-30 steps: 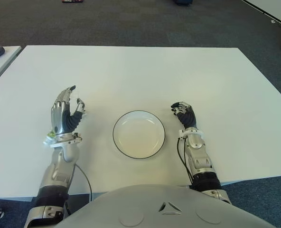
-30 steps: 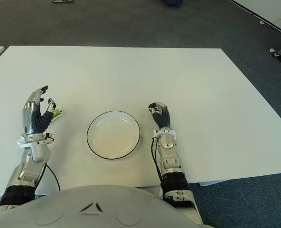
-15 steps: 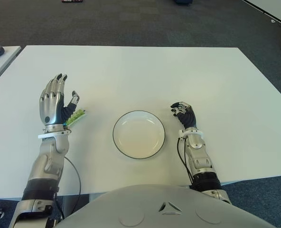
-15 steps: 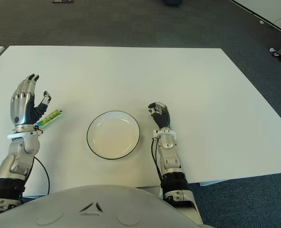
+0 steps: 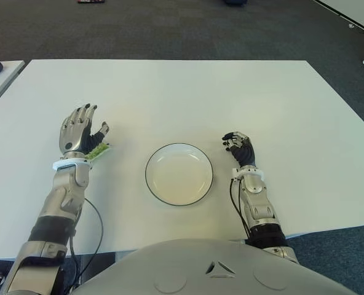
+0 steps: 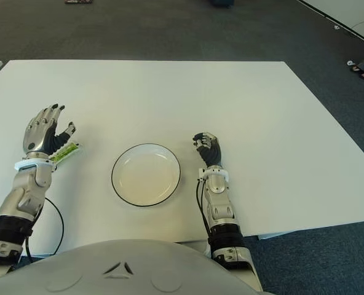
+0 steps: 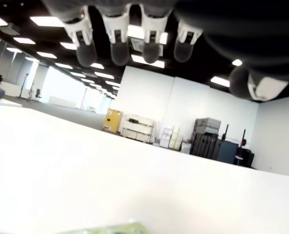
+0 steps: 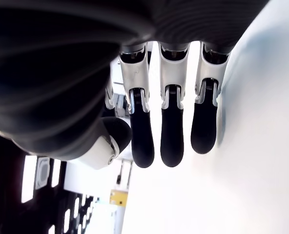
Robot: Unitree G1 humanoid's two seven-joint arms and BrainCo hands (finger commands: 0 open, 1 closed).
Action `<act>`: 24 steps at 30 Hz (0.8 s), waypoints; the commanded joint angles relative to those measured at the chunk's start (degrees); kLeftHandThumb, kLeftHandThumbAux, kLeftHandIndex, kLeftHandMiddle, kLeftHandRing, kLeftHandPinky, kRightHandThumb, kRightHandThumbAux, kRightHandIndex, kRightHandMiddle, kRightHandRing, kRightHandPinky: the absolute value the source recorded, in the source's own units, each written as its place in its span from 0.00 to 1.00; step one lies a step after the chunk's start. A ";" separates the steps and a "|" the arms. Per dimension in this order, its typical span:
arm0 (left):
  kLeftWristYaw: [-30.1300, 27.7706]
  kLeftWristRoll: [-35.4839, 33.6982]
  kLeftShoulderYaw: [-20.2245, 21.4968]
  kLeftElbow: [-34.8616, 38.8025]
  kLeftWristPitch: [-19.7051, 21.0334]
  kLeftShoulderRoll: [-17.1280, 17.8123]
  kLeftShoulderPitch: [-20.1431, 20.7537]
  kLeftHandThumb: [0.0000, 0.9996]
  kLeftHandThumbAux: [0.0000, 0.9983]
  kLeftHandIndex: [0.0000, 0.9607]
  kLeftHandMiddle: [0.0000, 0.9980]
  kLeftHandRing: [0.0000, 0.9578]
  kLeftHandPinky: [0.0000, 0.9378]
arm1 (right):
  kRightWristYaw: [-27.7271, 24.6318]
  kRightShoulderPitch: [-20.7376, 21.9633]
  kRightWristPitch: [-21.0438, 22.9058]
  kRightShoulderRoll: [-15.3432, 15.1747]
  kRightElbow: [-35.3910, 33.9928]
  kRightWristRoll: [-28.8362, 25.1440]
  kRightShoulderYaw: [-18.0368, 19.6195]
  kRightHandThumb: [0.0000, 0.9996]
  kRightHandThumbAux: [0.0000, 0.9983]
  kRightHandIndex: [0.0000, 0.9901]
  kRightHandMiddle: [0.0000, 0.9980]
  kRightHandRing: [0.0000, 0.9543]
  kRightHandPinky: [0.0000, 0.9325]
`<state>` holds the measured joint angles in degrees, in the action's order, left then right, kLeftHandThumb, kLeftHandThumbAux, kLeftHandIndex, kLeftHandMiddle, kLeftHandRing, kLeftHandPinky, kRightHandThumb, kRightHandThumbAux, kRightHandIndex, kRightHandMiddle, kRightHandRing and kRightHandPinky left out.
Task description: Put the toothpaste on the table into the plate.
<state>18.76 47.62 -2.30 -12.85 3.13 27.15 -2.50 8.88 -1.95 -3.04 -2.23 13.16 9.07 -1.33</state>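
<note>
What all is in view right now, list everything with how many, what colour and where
toothpaste: one, green, lying on the table to the left of the plate, partly hidden under the left hand
plate: one, white with a dark rim, near the table's front edge, between the two hands, nothing in it
table: one, white, filling most of the eye views
floor: dark grey carpet beyond the table
left hand: one, silver and black, fingers spread, over the toothpaste, holding nothing
right hand: one, black and silver, fingers curled, to the right of the plate, holding nothing
</note>
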 commanded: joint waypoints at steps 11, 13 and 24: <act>-9.74 1.24 -6.41 -1.97 4.48 4.72 -0.09 0.51 0.17 0.00 0.00 0.00 0.00 | 0.98 -0.61 0.66 0.05 -0.34 1.04 -0.51 0.71 0.73 0.43 0.46 0.46 0.49; -10.88 1.25 -7.16 -1.68 5.06 5.13 -0.21 0.51 0.17 0.00 0.00 0.00 0.00 | 0.99 -0.70 0.58 0.01 -0.41 1.08 -0.56 0.71 0.73 0.43 0.46 0.46 0.49; -20.48 0.76 -8.52 7.47 10.74 6.67 -4.12 0.53 0.19 0.00 0.00 0.00 0.00 | 1.33 -1.17 1.46 0.00 -1.26 1.22 -0.63 0.71 0.73 0.43 0.47 0.46 0.47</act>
<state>0.89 48.03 -10.23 -7.63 12.33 33.10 -5.35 9.95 -2.53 -2.75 -2.31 12.34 9.62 -1.86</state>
